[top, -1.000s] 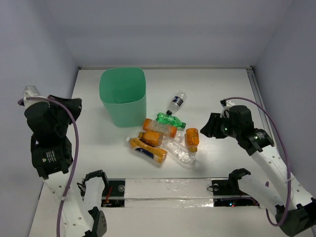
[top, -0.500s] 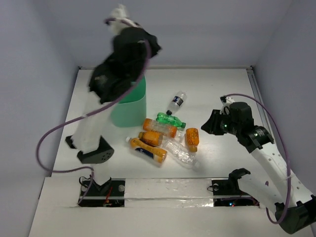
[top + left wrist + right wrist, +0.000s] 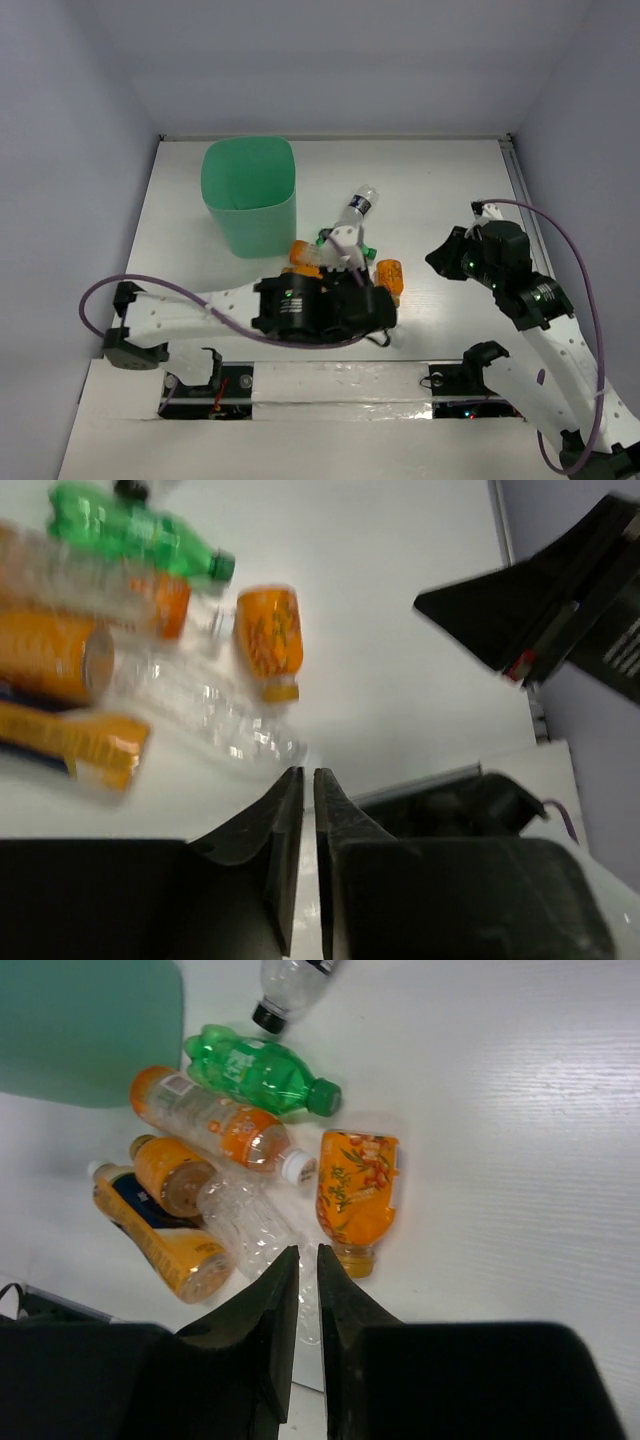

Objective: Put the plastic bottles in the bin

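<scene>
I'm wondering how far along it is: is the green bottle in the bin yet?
No, the green bottle lies on the table, outside the bin.

Black-and-white left robot arm (image 3: 300,310) lies over the small plastic bottles (image 3: 240,1125), blocking their six o'clock. Tall mint-green plastic bin (image 3: 248,200) walls ten o'clock. White counter (image 3: 440,180) is open at two o'clock.

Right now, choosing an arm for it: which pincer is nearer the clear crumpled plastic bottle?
Left. The left pincer hangs high above the clear crumpled plastic bottle; the right pincer sits off to its right.
</scene>
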